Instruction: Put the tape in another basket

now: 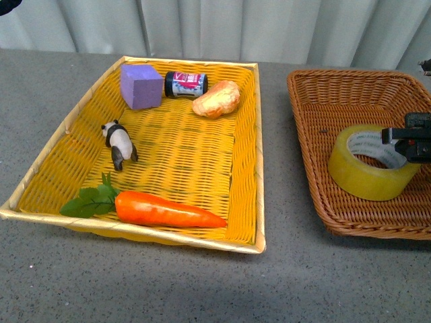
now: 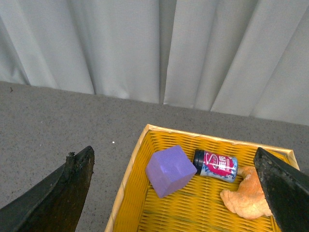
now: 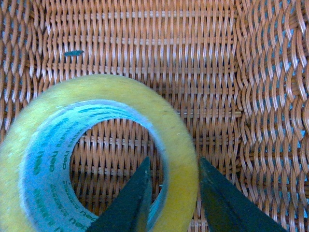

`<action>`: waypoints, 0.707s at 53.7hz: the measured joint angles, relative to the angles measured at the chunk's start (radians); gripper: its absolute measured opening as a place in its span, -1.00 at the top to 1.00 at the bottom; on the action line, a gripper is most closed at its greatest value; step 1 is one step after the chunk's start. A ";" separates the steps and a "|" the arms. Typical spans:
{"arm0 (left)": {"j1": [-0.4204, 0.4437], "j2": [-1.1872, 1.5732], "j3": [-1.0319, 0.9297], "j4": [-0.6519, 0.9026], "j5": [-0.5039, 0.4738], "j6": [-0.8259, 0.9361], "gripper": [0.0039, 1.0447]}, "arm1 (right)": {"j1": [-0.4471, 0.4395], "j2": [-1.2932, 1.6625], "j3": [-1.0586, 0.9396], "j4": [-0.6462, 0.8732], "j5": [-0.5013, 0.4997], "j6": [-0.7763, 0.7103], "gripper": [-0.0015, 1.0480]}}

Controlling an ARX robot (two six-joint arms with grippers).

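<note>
Both right fingers (image 3: 227, 203) pinch one wall of the tape (image 3: 111, 87), which sits tilted inside the brown basket (image 1: 316, 114), apparently touching its floor; retracting before opening fully could drag the roll out.

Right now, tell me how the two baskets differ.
The yellow basket is bright with a pale rim; the brown wicker basket is brown throughout. The yellow basket holds five items, including a carrot and a panda figure; the brown wicker basket shows only the packing tape. Both are woven, rectangular trays with sloped sides.
</note>
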 joint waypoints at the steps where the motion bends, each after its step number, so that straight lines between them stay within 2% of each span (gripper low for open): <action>1: -0.001 -0.003 -0.003 0.000 -0.003 -0.004 -0.88 | -0.001 0.000 0.000 0.005 0.001 0.002 0.34; 9: -0.002 -0.047 -0.037 0.074 -0.031 -0.005 -0.88 | -0.011 -0.068 -0.045 0.107 0.016 -0.003 -0.34; 17: -0.002 -0.104 -0.067 0.107 -0.141 -0.022 -0.88 | -0.012 -0.167 -0.093 0.188 0.052 -0.040 -0.85; 21: -0.003 -0.117 -0.077 0.111 -0.161 -0.022 -0.88 | -0.012 -0.199 -0.111 0.214 0.058 -0.048 -0.82; 23: 0.000 -0.120 -0.083 0.119 -0.140 -0.013 -0.87 | -0.012 -0.205 -0.112 0.216 0.058 -0.048 -0.81; 25: 0.018 -0.134 -0.117 0.174 -0.016 0.012 -0.74 | -0.012 -0.211 -0.113 0.216 0.058 -0.049 -0.82; 29: 0.041 -0.174 -0.198 0.248 0.159 0.051 -0.51 | -0.012 -0.207 -0.120 0.238 0.050 -0.048 -0.81; 31: 0.052 -0.205 -0.251 0.275 0.222 0.063 -0.38 | -0.012 -0.179 -0.168 0.420 0.029 -0.031 -0.69; 34: 0.064 -0.241 -0.311 0.296 0.256 0.075 -0.22 | -0.002 -0.156 -0.250 0.665 0.035 -0.020 -0.52; 38: 0.083 -0.293 -0.388 0.321 0.276 0.082 0.02 | 0.008 -0.166 -0.362 0.909 0.034 -0.012 -0.29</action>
